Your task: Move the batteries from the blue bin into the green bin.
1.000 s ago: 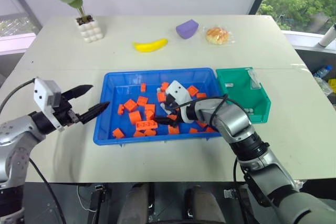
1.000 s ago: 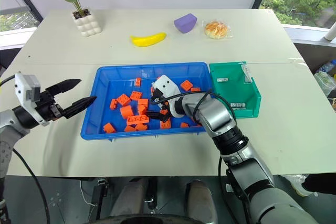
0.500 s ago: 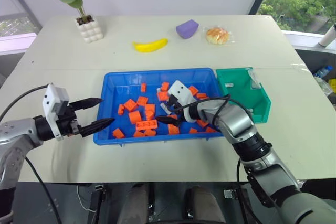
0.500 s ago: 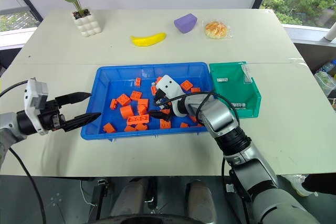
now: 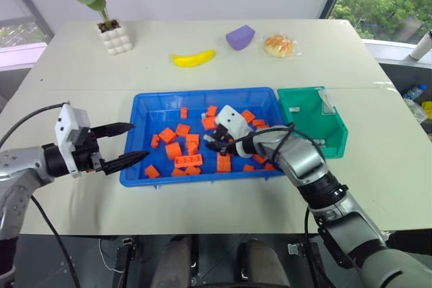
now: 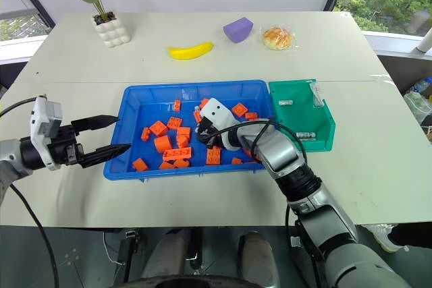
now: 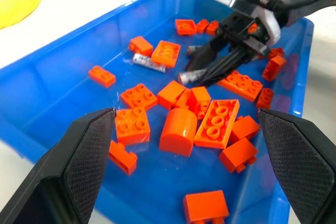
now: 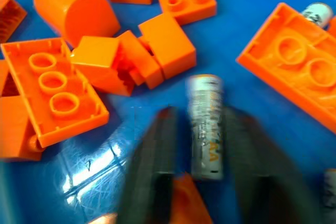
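Note:
The blue bin (image 5: 202, 92) lies in the middle of the table, strewn with orange bricks (image 5: 187, 160). My right gripper (image 5: 212, 146) reaches low into its centre, closing on a silver battery (image 8: 205, 124) that lies on the bin floor between the fingers (image 7: 220, 66). Another battery (image 7: 148, 62) rests among the bricks further back. The green bin (image 5: 329, 133) stands against the blue bin's right end, with a few batteries (image 6: 305, 135) inside. My left gripper (image 5: 137, 141) hovers open and empty at the blue bin's left rim, pointing toward the bricks.
At the far side of the table lie a yellow banana (image 5: 193, 58), a purple block (image 5: 240, 36) and a wrapped bun (image 5: 279, 45). A potted plant (image 5: 113, 37) stands at the far left. Bare tabletop surrounds both bins.
My right gripper has gone from wide open to partly closed around a battery on the bin floor, staying in place. The left gripper has turned and shifted slightly at the bin's left rim.

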Controlling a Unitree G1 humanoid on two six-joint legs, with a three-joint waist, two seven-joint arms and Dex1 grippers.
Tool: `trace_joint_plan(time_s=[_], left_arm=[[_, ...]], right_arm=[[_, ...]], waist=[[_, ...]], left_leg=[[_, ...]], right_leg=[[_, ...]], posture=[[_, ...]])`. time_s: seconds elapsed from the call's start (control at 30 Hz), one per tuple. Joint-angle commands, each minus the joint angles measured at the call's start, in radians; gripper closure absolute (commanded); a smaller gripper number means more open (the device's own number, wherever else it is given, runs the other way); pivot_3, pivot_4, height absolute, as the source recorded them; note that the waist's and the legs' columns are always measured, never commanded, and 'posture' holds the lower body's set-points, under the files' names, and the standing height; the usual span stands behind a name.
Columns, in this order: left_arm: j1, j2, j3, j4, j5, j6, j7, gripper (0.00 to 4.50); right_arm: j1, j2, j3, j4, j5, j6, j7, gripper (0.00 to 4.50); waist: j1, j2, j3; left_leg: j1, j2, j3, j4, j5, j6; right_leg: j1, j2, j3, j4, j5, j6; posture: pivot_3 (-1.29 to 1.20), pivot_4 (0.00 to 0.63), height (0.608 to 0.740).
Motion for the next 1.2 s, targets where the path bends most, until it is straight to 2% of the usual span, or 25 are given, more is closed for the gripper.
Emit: trace_joint_plan(time_s=[0.03, 0.2, 0.33, 0.47, 0.6, 0.73, 0.9, 1.07, 1.2], left_arm=[[-0.008, 0.019, 0.01, -0.037, -0.025, 0.006, -0.018, 0.0], [-0.056, 0.007, -0.011, -0.009, -0.029, 0.004, -0.038, 0.0], [-0.155, -0.028, -0.03, 0.061, -0.044, 0.0, -0.038, 0.0], [-0.274, -0.042, -0.092, 0.148, -0.034, -0.008, -0.09, 0.0], [-0.419, -0.077, -0.168, 0.287, 0.015, -0.053, -0.139, 0.0], [-0.551, -0.136, -0.23, 0.446, 0.08, -0.128, -0.182, 0.0], [-0.664, -0.215, -0.273, 0.608, 0.135, -0.207, -0.225, 0.0], [-0.726, -0.261, -0.297, 0.72, 0.176, -0.257, -0.261, 0.0], [-0.756, -0.287, -0.303, 0.779, 0.199, -0.284, -0.286, 0.0]], right_arm=[[0.021, -0.009, 0.028, 0.014, -0.025, -0.001, 0.006, 4.38], [-0.049, 0.008, -0.028, -0.005, -0.03, -0.017, -0.015, 4.38], [-0.172, 0.002, -0.132, -0.067, 0.012, 0.046, -0.023, 4.38], [-0.282, -0.069, -0.246, -0.126, 0.063, 0.149, -0.006, 4.38], [-0.316, -0.181, -0.288, -0.132, 0.059, 0.162, 0.01, 4.38], [-0.277, -0.292, -0.333, -0.147, 0.063, 0.189, 0.019, 4.38], [-0.147, -0.403, -0.41, -0.221, 0.066, 0.243, 0.001, 4.38], [-0.043, -0.434, -0.495, -0.32, 0.083, 0.324, -0.037, 4.38], [0.041, -0.419, -0.538, -0.386, 0.095, 0.367, -0.084, 4.38]], waist=[[0.0, 0.0, 0.0], [0.002, 0.0, 0.0], [0.003, 0.001, 0.001], [0.007, 0.001, 0.001], [0.01, 0.0, 0.0], [0.005, 0.0, 0.0], [0.006, -0.001, 0.001], [0.005, 0.0, 0.001], [0.007, -0.001, 0.001]], left_leg=[[0.0, 0.0, 0.0, 0.0, 0.0, 0.0], [0.0, 0.0, 0.0, 0.0, 0.0, 0.0], [-0.001, 0.0, 0.0, 0.0, 0.0, 0.0], [-0.001, 0.0, 0.0, 0.0, 0.0, 0.0], [-0.001, -0.002, 0.0, 0.0, 0.0, 0.0], [-0.002, -0.002, 0.0, 0.0, 0.0, 0.0], [-0.003, -0.002, 0.001, 0.0, 0.0, 0.001], [-0.003, -0.001, 0.003, 0.0, 0.0, 0.0], [-0.003, -0.001, 0.002, 0.001, 0.0, 0.0]], right_leg=[[0.0, 0.0, 0.0, 0.0, 0.0, 0.0], [0.0, 0.0, 0.0, 0.0, 0.0, 0.0], [-0.001, 0.0, 0.0, 0.0, 0.0, 0.0], [-0.002, 0.0, 0.0, 0.001, 0.0, 0.0], [-0.001, 0.0, 0.0, 0.0, 0.0, 0.0], [-0.001, 0.0, 0.0, 0.0, 0.0, 0.0], [-0.002, 0.0, 0.0, 0.0, 0.0, 0.0], [-0.003, 0.0, 0.0, 0.0, 0.0, 0.0], [-0.002, 0.0, 0.0, 0.0, 0.0, 0.0]], posture=[[0.0, 0.15, 0.739], [0.0, 0.15, 0.739], [0.0, 0.15, 0.739], [0.0, 0.15, 0.739], [0.0, 0.15, 0.739], [0.0, 0.15, 0.739], [0.0, 0.15, 0.739], [0.0, 0.15, 0.739], [0.0, 0.15, 0.739]])
